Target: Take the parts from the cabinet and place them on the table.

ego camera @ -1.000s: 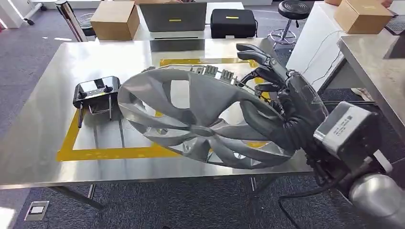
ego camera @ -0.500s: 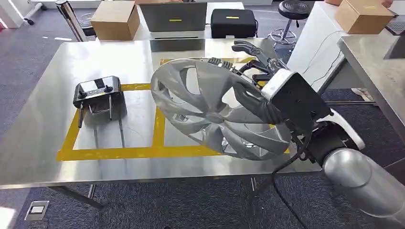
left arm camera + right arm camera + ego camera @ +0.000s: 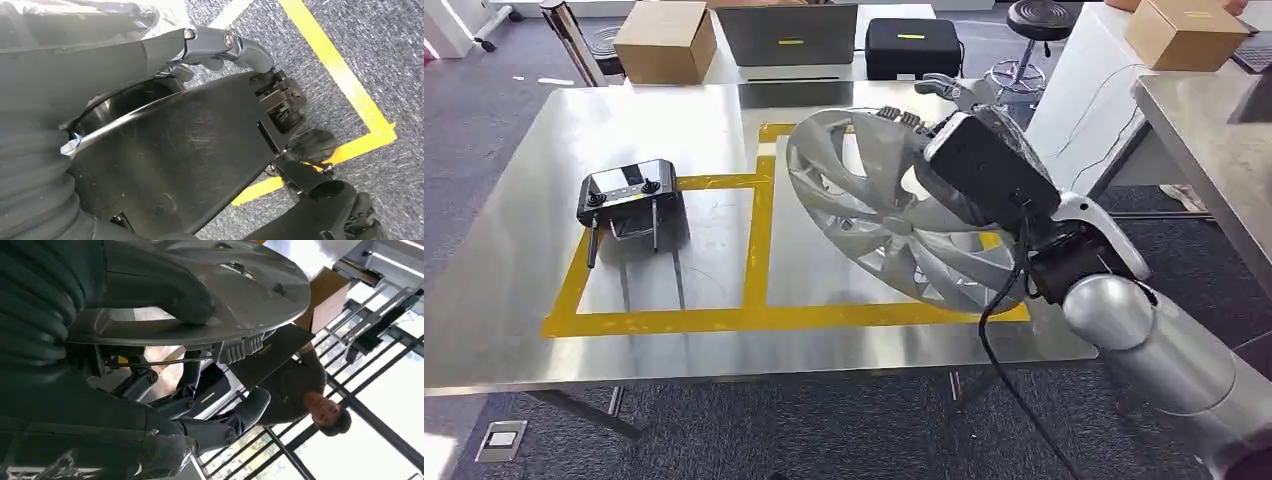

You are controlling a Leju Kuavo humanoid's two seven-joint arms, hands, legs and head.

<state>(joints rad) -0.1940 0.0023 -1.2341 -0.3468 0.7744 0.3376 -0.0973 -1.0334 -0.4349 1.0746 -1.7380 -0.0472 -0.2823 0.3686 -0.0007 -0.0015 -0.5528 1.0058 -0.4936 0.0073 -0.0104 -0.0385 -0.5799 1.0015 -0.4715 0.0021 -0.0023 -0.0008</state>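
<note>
A silver wheel cover with curved spokes hangs tilted over the right half of the steel table, above the yellow taped rectangle. My right hand grips its far rim, and the wrist's black box hides most of the hand. In the right wrist view the thick thumb presses on the wheel cover's face and the fingers curl behind the rim. My left hand hangs above grey carpet with its fingers spread and nothing in them.
A black remote controller stands on the table's left part. Behind the table are a cardboard box, a laptop, a black case and a stool. Another steel table stands at right. A person is beyond the table.
My right arm has carried the wheel cover to the right and farther over the table, tipping it more upright. The remote controller has not moved.
</note>
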